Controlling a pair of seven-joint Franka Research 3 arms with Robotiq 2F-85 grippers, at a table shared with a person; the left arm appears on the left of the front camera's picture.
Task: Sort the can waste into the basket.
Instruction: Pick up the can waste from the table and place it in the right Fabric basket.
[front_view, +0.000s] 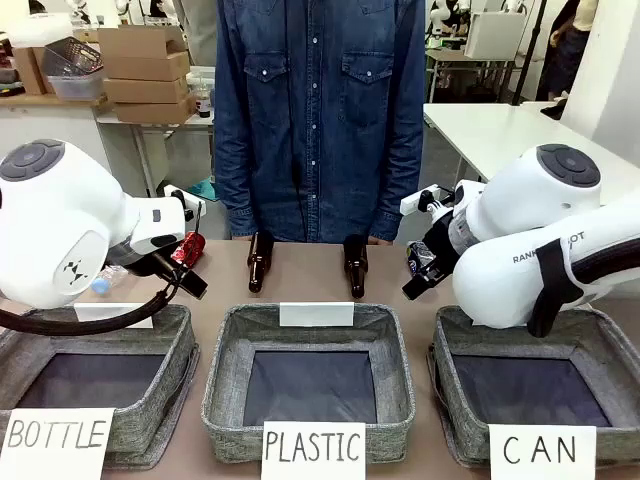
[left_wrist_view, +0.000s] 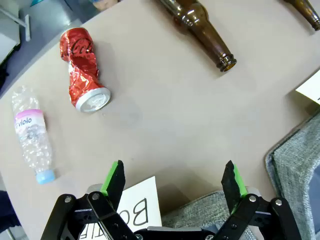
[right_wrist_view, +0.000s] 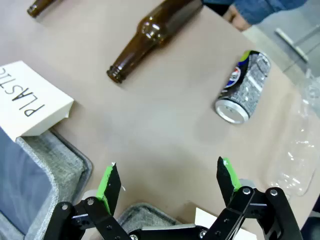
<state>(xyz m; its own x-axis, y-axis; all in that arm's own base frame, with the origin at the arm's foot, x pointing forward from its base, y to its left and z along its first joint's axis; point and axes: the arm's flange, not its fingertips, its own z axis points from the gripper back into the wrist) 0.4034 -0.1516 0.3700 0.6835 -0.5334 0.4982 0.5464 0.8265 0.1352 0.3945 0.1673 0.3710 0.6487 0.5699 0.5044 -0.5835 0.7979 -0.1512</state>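
The left hand (left_wrist_view: 174, 176) and right hand (right_wrist_view: 168, 175) are held open and empty, while the red can (left_wrist_view: 82, 67), upper left, and dark can (right_wrist_view: 243, 87), upper right, are seen lying on the desk (left_wrist_view: 165, 110) and are judged light, bendy and best pinched across the middle.

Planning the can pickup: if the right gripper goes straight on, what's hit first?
Likely bare tan tabletop; the open right gripper aims between the brown glass bottle and dented dark metal can.

Beyond the left gripper (left_wrist_view: 174, 176) a brown bottle (left_wrist_view: 202, 30) is cut by the top edge; beside the right gripper (right_wrist_view: 167, 172), a clear bottle (right_wrist_view: 299, 150) is cropped.
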